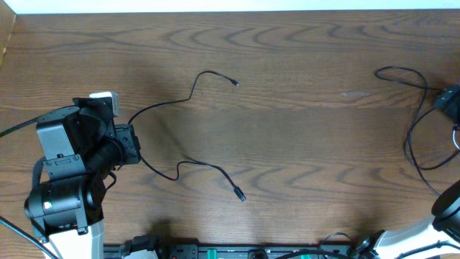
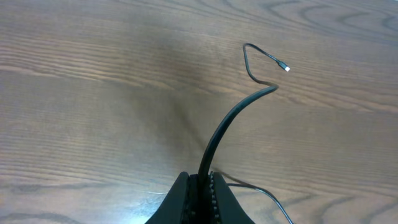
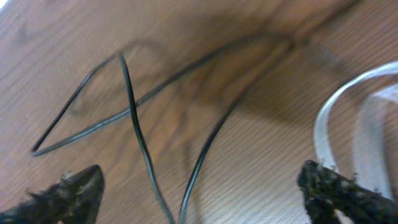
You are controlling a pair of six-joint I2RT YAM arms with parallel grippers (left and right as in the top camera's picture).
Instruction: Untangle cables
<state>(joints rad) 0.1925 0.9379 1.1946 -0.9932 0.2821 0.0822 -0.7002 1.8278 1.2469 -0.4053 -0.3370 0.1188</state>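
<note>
A thin black cable (image 1: pixel 180 97) hangs from my left gripper over the wooden table, with one plug end (image 1: pixel 235 83) at the back and the other (image 1: pixel 241 196) toward the front. My left gripper (image 1: pixel 133 147) is shut on the middle of this cable. In the left wrist view the cable (image 2: pixel 230 121) rises from between the closed jaws (image 2: pixel 202 186) to its plug (image 2: pixel 285 68). A second black cable (image 1: pixel 411 115) loops at the far right beside my right gripper (image 1: pixel 449 101). In the right wrist view the jaws (image 3: pixel 202 186) are open, with black strands (image 3: pixel 140 140) between them, untouched. A white cable (image 3: pixel 333 109) lies by the right finger.
The table's back edge (image 1: pixel 230 8) runs along the top. The left arm's body (image 1: pixel 61 187) stands at the front left. The right arm's base (image 1: pixel 445 216) is at the front right corner.
</note>
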